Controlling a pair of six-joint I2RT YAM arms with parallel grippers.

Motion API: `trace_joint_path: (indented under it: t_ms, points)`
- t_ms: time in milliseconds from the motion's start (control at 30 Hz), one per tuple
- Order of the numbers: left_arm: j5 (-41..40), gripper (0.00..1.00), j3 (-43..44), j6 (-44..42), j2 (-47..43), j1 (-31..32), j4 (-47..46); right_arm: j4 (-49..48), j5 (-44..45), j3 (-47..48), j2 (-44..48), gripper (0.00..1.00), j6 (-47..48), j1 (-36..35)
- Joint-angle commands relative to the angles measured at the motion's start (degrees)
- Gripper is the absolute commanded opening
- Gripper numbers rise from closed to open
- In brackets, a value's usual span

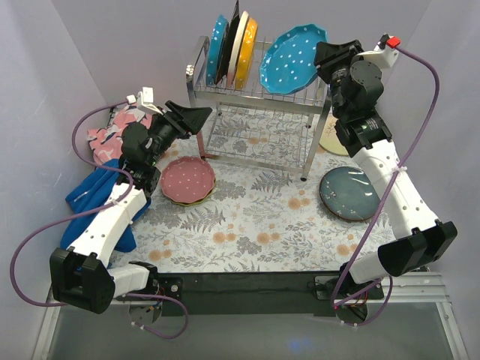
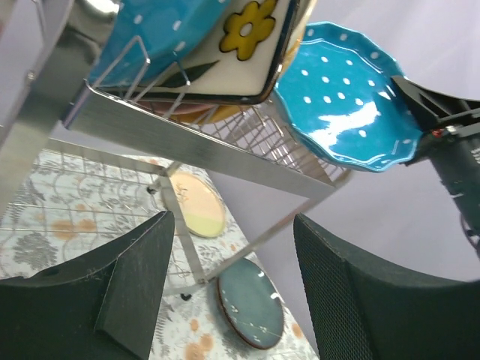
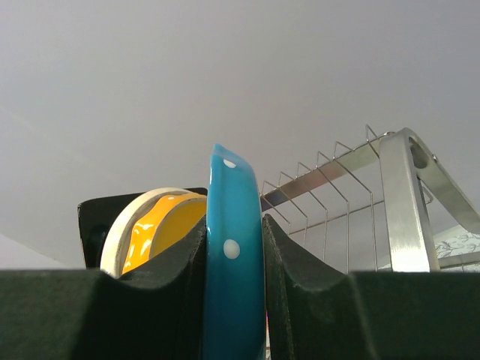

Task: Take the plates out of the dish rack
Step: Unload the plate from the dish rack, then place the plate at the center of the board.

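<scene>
**Figure. Removal of 1 plate from the rack, seen from the room.**

The right gripper (image 1: 325,57) pinched the rim of a teal, white-dotted, scallop-edged ceramic plate (image 1: 292,60), 1 black pad on each face. The plate stood tilted over the right end of the tall chrome wire dish rack (image 1: 259,96). Whether its lower rim had cleared the upright slot wires could not be told.

The left gripper (image 1: 196,118) was spread and empty, just beside the rack's left end.

**Doing the step well (judgement).**
- The hold was at the edge only, so the plate's weight would likely lever against the pads. The pinch should stay firm on the glossy glaze.
- A straight upward lift should come first, and sideways travel only once the wires were cleared.
- The plate should go down flat on the floral mat (image 1: 255,217), near the dark blue-grey round plate (image 1: 349,191), without striking it.
- The left gripper should stay apart from the moving plate.

**Appearance and position.**
- About 4 plates remained upright in the left slots: a teal dotted round plate (image 1: 217,46), a dark square floral plate (image 1: 234,34), a cream one, and an orange round plate (image 1: 250,46).
- A pink dotted round plate (image 1: 187,180) lay on the mat, left of the rack.
- A cream round plate (image 1: 334,142) lay near the rack's right legs.
</scene>
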State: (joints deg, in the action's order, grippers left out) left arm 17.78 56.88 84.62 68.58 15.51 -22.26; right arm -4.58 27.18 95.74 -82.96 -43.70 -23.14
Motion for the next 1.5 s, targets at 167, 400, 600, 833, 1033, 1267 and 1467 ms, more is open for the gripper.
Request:
trace_joint_path:
  t_ms: [167,400,600,833,1033,1267,1467]
  points:
    - [5.6,0.63,2.0,6.1,-2.5,0.1,-1.0,-8.8,-2.9,3.9,5.4,0.01,-7.4,1.3]
    - [5.2,0.63,0.6,6.1,-3.4,0.1,0.2,-7.9,-4.2,3.7,6.8,0.01,-9.2,1.3]
    - [6.6,0.63,0.7,7.5,-2.7,0.1,-0.2,-7.5,-5.3,1.5,8.4,0.01,-10.9,1.2]
    - [6.5,0.63,-0.5,7.7,-4.1,0.2,1.0,-7.0,-14.0,-4.8,13.2,0.01,-16.2,1.2]
    - [0.4,0.63,3.6,2.0,-7.5,0.1,13.4,-6.6,-22.7,-17.6,20.3,0.01,-23.6,1.2]
    - [-6.4,0.63,10.2,-5.9,-11.1,-1.2,29.0,-8.1,-31.2,-30.6,28.3,0.01,-30.0,1.2]
    - [-5.7,0.63,14.0,-11.8,-11.8,-1.6,36.1,-11.3,-35.3,-41.9,33.6,0.01,-30.2,1.0]
